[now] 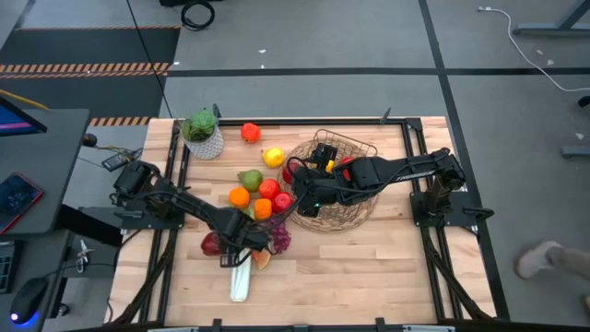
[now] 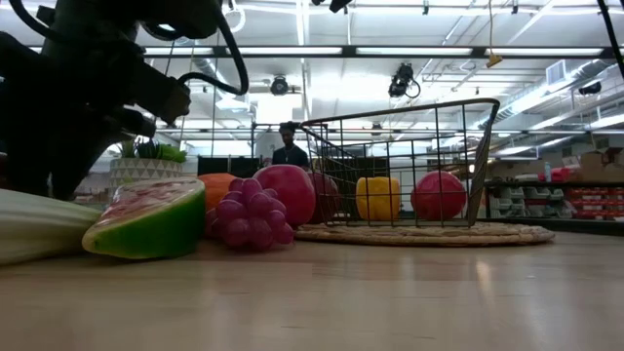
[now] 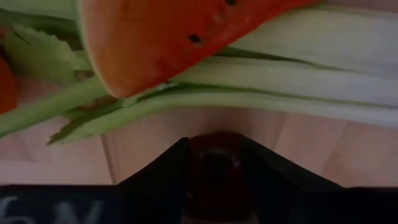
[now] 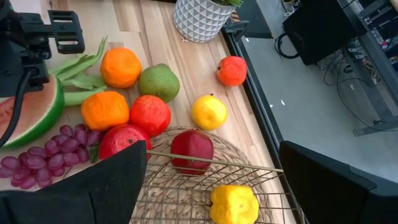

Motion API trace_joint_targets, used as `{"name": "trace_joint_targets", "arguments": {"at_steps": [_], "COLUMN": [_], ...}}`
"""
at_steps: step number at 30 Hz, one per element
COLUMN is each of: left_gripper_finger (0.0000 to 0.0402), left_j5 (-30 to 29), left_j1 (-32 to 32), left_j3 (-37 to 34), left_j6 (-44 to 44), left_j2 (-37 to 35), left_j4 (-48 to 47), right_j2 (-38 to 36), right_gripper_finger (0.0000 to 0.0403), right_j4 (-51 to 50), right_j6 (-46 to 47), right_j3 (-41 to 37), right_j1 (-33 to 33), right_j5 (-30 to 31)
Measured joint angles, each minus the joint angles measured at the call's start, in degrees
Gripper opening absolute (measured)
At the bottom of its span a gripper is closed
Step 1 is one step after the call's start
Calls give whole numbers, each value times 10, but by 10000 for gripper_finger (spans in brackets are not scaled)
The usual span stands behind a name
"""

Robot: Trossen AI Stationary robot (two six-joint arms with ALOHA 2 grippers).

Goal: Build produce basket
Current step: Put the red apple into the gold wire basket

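Basket (image 1: 346, 198) sits right of table centre, wire grid body on a wide round woven rim. Inside it, the right wrist view shows a red apple (image 4: 191, 150) and a yellow piece (image 4: 234, 204); from table level a second red fruit (image 2: 439, 195) shows through the mesh beside the yellow one.

Remaining produce lies in a cluster just left of the basket: lemon (image 1: 273, 157), green pear (image 1: 249, 179), two oranges (image 1: 240, 196), two red apples (image 1: 269, 189), purple grapes (image 1: 278, 239). A lone red-orange fruit (image 1: 250, 133) sits apart toward the far edge, near the white potted plant (image 1: 203, 135). Nearer the front edge, a watermelon slice (image 2: 146, 219) rests over the leafy end of the leek (image 1: 240, 279).

Left gripper (image 1: 241, 247) is down at this front group, over the leek's top and beside the watermelon. Its wrist view shows a dark red, rounded thing (image 3: 214, 174) between the fingers; the jaws are partly closed around it, but whether they actually grip it cannot be told.

Right gripper (image 1: 309, 198) hovers at the basket's left rim, arm reaching across the basket. Jaws stand wide apart, nothing between them.

A person (image 2: 287, 146) stands in the room beyond the table.
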Motion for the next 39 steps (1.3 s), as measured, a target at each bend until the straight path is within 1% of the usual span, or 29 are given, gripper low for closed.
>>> {"name": "trace_joint_targets", "arguments": {"at_steps": [5, 14, 18, 29, 35, 39], "left_gripper_finger": [127, 108, 86, 11, 7, 7], "left_j5": [8, 9, 9, 9, 9, 5], "left_j1": [0, 0, 0, 0, 0, -4], "left_j3": [0, 0, 0, 0, 0, 14], "left_j6": [0, 16, 19, 19, 23, 31], "left_j2": [0, 0, 0, 0, 0, 0], "left_j4": [-11, -16, -23, -47, -57, -60], "right_j2": [0, 0, 0, 0, 0, 0], "right_gripper_finger": [368, 368, 368, 368, 368, 368], "right_j4": [1, 12, 13, 14, 14, 14], "right_j6": [0, -11, -11, -11, -11, -12], "right_j3": [0, 0, 0, 0, 0, 0], "right_j1": [0, 0, 0, 0, 0, 0], "right_j5": [0, -4, -4, -4, -4, -4]}}
